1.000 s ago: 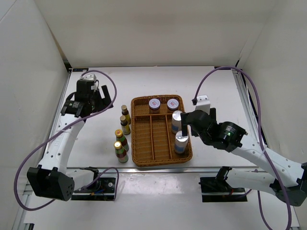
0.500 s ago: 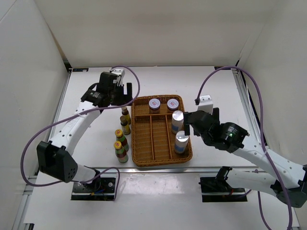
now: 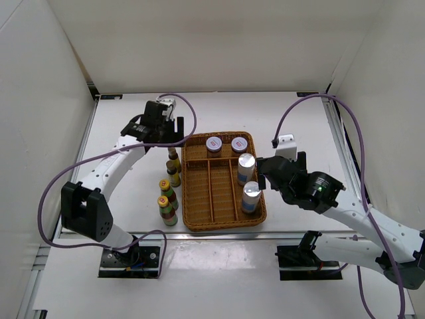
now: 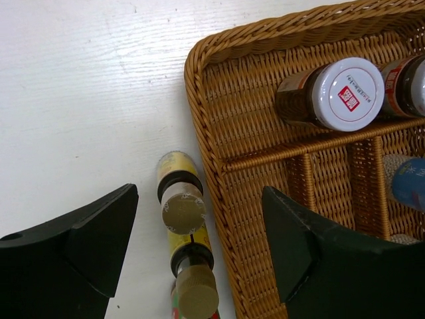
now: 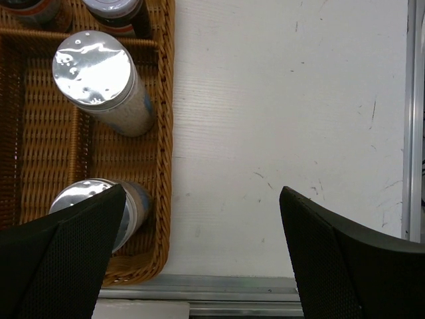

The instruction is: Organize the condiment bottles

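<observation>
- A white table [image 3: 219, 109] is enclosed by plain white walls [image 3: 199, 46]. A brown wicker tray [image 3: 186, 193] is set at its middle, divided into a cross compartment at the far end and long lanes nearer the arms.
- Two purple-lidded jars [image 3: 214, 144] are placed side by side in the far compartment. Two silver-capped bottles [image 3: 246, 161] are stood in the rightmost lane, one behind the other.
- Four dark gold-capped bottles [image 3: 166, 189] are stood upright on the table just left of the tray, in a loose row along its left wall. None of them is inside the tray.
- The left gripper [image 4: 199, 196] is held spread wide above the far end of that row, with the farthest bottle [image 4: 182, 209] framed between its jaws. No contact can be made out.
- The right gripper [image 5: 202, 193] is likewise spread, over bare table just beside the tray's right wall, and nothing is held in it.
- The dark bottles are judged to be light, rigid and smooth-sided, probably glass, so slipping and breakage are to be guarded against. Being slim and tall, they would be tipped easily by a sideways nudge.
- A hold is best taken across the body just below the neck, where the sides are straight, rather than on the narrow cap.
- The gap between the farthest bottle and the tray wall looks narrow, and the next bottle stands close by, so the fingers would need to be lowered squarely to either side.
</observation>
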### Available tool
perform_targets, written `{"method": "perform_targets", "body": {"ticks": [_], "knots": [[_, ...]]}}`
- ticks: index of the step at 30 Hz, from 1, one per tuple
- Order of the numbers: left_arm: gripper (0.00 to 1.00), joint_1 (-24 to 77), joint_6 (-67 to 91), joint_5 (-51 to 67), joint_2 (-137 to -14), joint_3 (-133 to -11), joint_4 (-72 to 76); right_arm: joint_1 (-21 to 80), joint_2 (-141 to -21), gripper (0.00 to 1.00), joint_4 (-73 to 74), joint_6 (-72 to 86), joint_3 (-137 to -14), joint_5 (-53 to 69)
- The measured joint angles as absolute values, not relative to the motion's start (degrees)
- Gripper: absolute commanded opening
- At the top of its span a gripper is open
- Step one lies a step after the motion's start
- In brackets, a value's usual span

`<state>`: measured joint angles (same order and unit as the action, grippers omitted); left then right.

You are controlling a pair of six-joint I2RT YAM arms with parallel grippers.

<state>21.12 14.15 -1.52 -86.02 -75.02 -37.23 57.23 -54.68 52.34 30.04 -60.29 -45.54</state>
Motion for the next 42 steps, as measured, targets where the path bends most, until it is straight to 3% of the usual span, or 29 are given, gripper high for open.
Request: {"method": "perform_targets", "body": {"ticks": [18,29,38,42], "knots": [[0.83,21.12,15.44,-2.55,-86.04,-68.69,-37.21,57.23,-54.48,1.00,52.82,30.65,-58.87,-46.76],[0.67,21.12,14.87,-2.85,-86.24,-68.75,-35.05,57.23,-54.22,1.00,53.15,31.00,-58.54,-46.76],[0.41,21.12,13.76,-3.29,-86.96,-68.86,-34.61,57.23,-52.95,1.00,53.80,31.11,-58.17,-46.74],[0.13,21.12,12.53,-3.88,-86.91,-68.99,-34.72,57.23,-52.95,1.00,53.84,31.14,-57.54,-46.74]]}}
